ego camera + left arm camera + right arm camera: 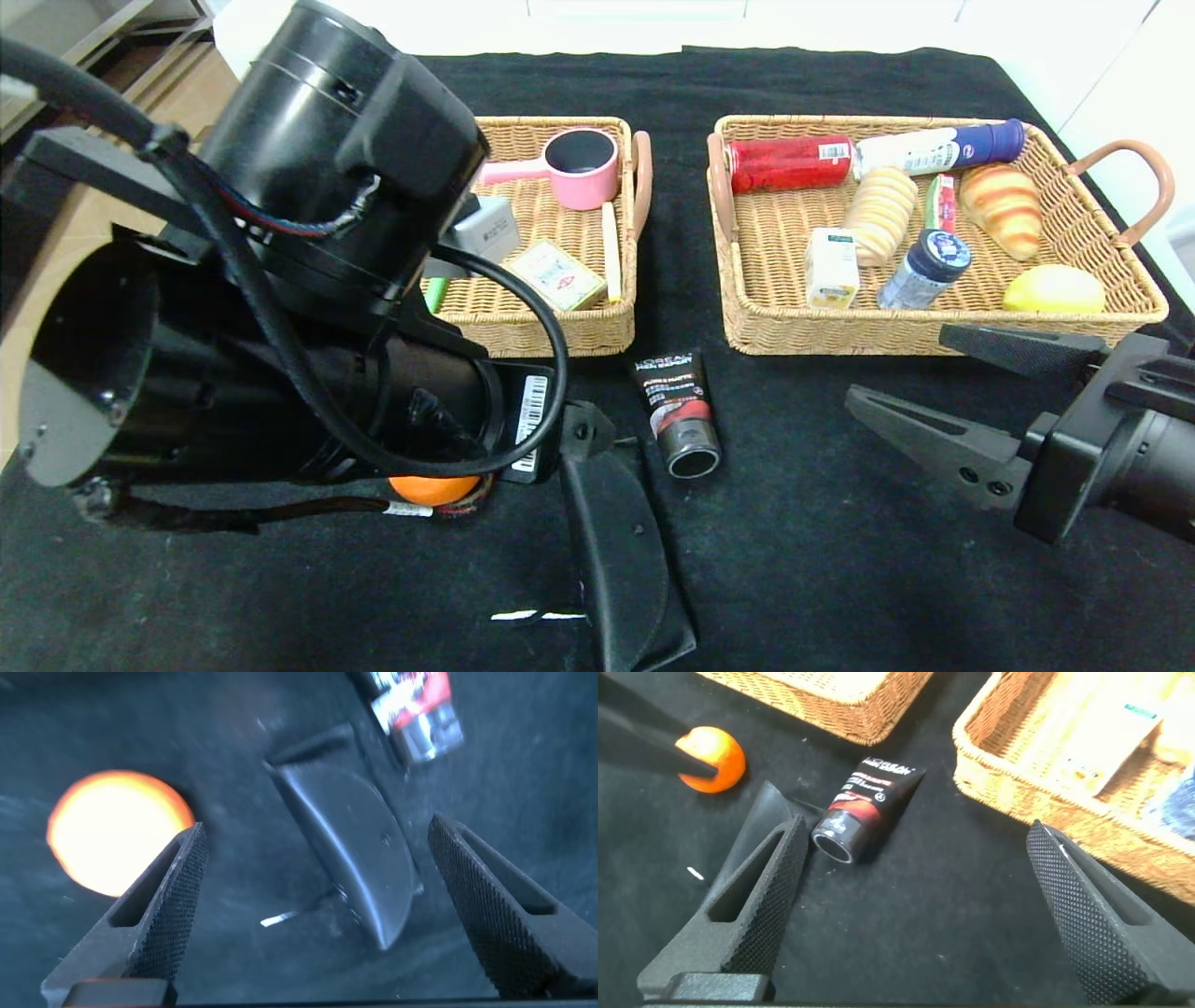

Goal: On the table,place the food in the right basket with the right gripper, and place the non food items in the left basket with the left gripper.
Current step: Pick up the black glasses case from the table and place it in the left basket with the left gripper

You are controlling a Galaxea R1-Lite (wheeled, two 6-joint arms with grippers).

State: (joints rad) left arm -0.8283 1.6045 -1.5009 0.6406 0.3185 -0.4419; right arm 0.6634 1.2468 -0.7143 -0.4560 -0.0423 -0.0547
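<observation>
My left gripper point(316, 826) is open and hovers over the black half-round case point(355, 849), which lies on the black cloth near the front point(616, 551). My left arm partly hides its fingers in the head view. The orange fruit point(432, 489) sits beside the case, half under my left arm. The black tube with red band point(679, 411) lies in front of the gap between the baskets. My right gripper point(896, 366) is open and empty, low before the right basket point(840, 331). The juice carton point(831, 268) and green-white packet point(941, 203) lie in that basket. A green handle end point(435, 294) shows in the left basket point(560, 331).
The left basket also holds a pink cup point(583, 168), a flat box point(557, 275) and a pale stick. The right basket holds a red can point(789, 163), bread, a croissant, a lemon point(1053, 289) and a small bottle. A white tear point(537, 615) marks the cloth.
</observation>
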